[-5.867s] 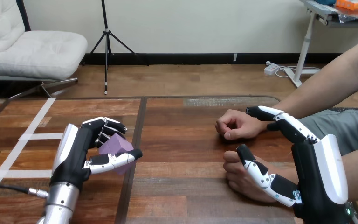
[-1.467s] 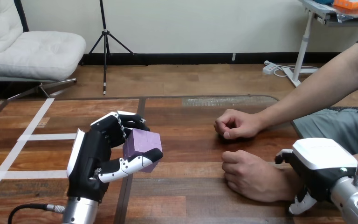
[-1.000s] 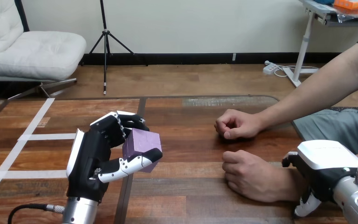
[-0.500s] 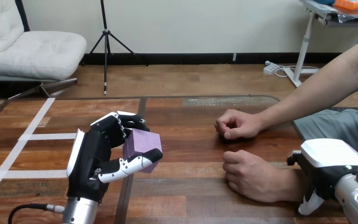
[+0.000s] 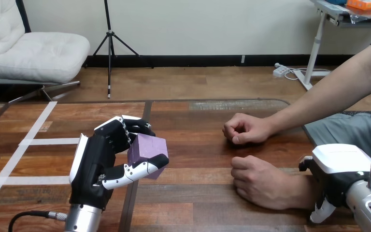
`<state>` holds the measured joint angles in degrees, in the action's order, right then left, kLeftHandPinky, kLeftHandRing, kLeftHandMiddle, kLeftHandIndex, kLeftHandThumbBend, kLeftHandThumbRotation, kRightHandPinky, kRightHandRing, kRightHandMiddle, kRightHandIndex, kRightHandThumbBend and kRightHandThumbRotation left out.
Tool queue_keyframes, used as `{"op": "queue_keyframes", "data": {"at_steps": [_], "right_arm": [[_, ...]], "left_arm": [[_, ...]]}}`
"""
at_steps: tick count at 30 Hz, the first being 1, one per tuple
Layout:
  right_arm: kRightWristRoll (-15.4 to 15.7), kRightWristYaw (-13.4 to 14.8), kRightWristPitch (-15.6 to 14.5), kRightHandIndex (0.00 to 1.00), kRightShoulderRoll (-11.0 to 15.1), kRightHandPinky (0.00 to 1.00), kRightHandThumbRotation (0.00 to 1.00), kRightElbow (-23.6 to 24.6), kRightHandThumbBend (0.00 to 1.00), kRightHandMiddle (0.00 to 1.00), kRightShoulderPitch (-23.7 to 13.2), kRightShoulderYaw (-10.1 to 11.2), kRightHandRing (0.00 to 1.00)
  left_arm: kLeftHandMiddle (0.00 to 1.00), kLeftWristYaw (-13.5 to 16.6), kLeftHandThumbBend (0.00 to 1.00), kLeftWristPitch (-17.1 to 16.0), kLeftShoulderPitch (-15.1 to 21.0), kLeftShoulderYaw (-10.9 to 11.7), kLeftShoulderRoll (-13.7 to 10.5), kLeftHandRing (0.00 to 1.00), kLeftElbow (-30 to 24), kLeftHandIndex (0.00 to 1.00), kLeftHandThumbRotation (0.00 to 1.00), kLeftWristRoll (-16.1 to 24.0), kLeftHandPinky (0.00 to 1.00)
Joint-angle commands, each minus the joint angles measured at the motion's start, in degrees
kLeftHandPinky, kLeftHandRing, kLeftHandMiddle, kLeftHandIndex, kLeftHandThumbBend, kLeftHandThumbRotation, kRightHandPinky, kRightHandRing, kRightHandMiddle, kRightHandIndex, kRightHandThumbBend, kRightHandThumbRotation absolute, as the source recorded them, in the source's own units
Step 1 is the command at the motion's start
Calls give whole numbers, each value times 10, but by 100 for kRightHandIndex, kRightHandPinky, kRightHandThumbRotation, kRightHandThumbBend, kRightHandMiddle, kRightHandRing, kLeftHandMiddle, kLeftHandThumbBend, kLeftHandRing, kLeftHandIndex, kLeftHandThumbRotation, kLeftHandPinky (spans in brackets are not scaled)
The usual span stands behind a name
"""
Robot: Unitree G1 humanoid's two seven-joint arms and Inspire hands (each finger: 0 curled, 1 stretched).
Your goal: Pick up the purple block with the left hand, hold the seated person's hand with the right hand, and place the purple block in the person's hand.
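Purple block – clear of the table, pinched in the left hand, whose fingers curl over its far side while the thumb closes on its near side. Well to that hand's right, two hands of the person rest on the table as fists. The right hand sits back-up over the wrist of the nearer fist, a finger curled down the wrist's near side – not yet closed on the wrist. The farther fist lies just beyond, untouched.
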<state>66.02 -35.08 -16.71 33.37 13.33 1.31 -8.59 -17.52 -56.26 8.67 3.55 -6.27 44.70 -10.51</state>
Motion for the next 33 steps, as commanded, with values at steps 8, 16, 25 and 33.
{"op": "queue_keyframes", "data": {"at_steps": [8, 16, 25, 33], "right_arm": [[3, -9, -5, 81, 21, 80, 9, -14, 78, 81, -39, -1, 80], [5, -5, 2, 76, 24, 72, 10, -28, 78, 76, -44, -10, 74], [-1, -1, 0, 71, 19, 57, 9, -48, 79, 69, -53, -16, 65], [-14, 0, -2, 69, 13, 50, 7, -58, 78, 65, -57, -18, 60]], "left_arm": [[51, -3, 83, -1, 20, 9, -3, 45, -27, 52, 12, -4, 38], [51, 2, 83, -3, 21, 9, -4, 45, -26, 52, 12, 3, 38], [51, 4, 84, 0, 20, 10, -2, 44, -27, 52, 12, 2, 38], [51, 6, 84, 1, 19, 11, -2, 44, -29, 52, 12, 1, 38]]}}
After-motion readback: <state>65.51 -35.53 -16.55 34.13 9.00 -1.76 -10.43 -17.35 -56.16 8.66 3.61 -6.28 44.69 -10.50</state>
